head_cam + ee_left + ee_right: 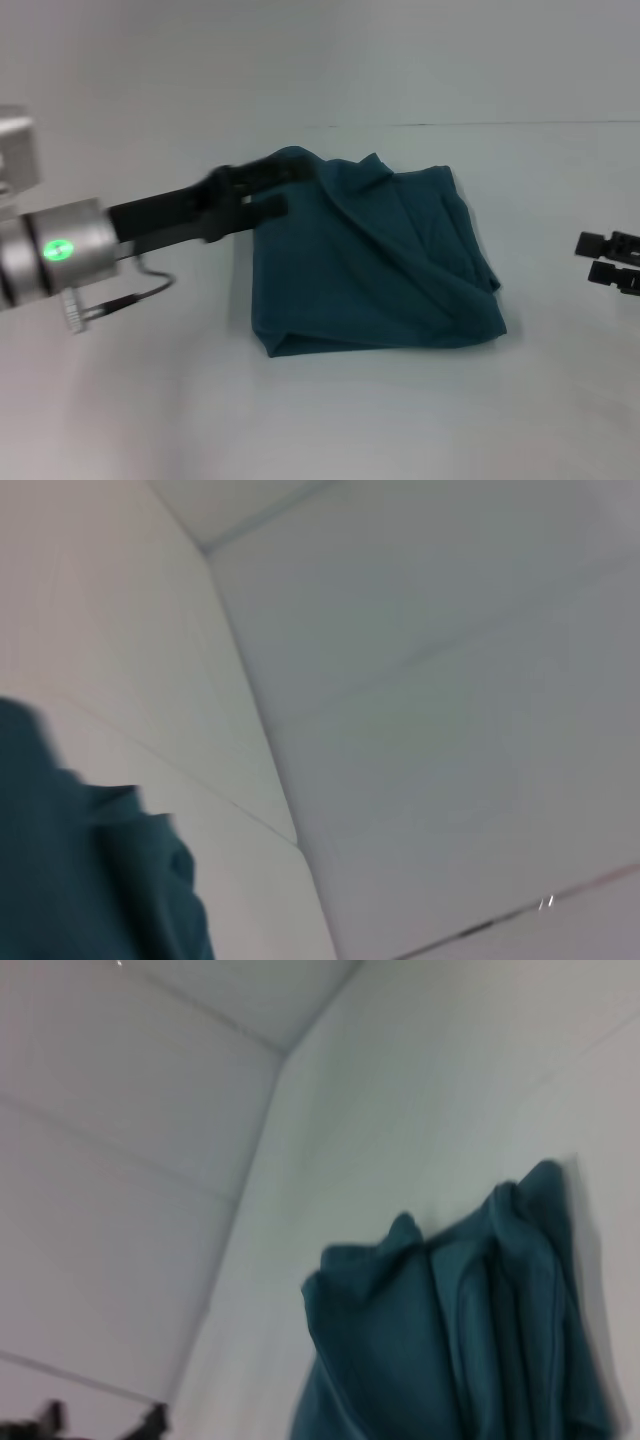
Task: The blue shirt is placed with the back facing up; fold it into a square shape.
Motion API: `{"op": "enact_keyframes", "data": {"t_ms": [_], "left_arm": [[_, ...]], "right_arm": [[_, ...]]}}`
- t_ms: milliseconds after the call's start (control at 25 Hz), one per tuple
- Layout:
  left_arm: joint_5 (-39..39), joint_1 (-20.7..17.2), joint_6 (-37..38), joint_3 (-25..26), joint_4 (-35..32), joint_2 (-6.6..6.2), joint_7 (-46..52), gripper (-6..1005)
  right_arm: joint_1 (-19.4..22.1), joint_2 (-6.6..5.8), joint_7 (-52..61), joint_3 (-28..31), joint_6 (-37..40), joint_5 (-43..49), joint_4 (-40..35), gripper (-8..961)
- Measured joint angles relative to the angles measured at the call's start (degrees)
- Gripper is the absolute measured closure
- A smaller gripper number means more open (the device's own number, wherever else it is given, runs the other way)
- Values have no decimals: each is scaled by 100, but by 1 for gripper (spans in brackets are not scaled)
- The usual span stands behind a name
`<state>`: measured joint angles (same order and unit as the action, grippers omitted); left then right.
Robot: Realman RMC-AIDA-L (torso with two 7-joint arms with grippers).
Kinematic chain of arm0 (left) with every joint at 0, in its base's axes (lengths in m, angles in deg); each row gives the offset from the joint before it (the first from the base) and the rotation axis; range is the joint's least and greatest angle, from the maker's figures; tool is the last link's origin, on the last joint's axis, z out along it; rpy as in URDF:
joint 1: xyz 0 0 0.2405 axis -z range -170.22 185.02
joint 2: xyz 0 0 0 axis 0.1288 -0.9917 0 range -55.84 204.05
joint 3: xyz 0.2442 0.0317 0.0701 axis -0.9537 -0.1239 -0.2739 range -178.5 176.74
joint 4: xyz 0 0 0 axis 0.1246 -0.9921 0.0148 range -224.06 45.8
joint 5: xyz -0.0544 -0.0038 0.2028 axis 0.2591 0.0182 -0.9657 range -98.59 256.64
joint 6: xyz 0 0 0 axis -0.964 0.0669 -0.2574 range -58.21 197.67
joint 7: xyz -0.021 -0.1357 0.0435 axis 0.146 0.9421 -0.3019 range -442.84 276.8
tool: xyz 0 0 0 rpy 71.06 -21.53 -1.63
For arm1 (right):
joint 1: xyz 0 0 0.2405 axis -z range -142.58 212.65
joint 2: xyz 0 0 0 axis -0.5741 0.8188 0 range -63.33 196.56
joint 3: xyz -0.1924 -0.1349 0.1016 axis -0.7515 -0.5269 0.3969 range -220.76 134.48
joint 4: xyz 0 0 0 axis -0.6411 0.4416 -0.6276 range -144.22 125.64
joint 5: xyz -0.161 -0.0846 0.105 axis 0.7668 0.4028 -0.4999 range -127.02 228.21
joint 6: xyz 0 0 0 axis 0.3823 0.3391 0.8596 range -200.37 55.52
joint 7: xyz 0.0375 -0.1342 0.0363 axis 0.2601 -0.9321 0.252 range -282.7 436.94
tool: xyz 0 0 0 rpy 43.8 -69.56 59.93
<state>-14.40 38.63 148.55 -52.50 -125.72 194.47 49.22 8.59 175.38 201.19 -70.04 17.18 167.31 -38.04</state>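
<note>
left tool prongs apart at blue shirt far-left corner | right tool parked right, apart

Dark teal-blue cotton T-shirt, folded to a rough square, lies on the white table surface near its middle, closer to the far edge than the near one. Left gripper reaches in from the left edge, at the shirt's far-left corner. Right gripper sits at the right edge, well apart from the shirt.
</note>
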Motion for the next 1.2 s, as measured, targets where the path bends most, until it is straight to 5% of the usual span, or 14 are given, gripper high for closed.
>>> {"op": "enact_keyframes", "data": {"t_ms": [240, 360, 640, 920, 1200], "left_arm": [[-1137, -199, 814, 1365, -48, -165, 331, 158], [-1602, -245, 978, 1610, -111, -194, 336, 54], [-1932, -468, 960, 1938, -244, -162, 274, 51], [-1936, -605, 920, 2268, -310, -143, 225, 50], [-1937, -618, 859, 2289, -300, -131, 199, 51]], "right_arm": [[-648, 29, -58, -200, -369, 588, -178, 63], [-1019, 31, 26, -520, -591, 608, -221, 63], [-2022, 63, 722, -1723, -1273, 668, -243, 63], [-2734, 441, 1165, -2493, -1856, 1339, -252, 63], [-2984, 739, 1187, -3027, -2180, 1842, -253, 64]]}}
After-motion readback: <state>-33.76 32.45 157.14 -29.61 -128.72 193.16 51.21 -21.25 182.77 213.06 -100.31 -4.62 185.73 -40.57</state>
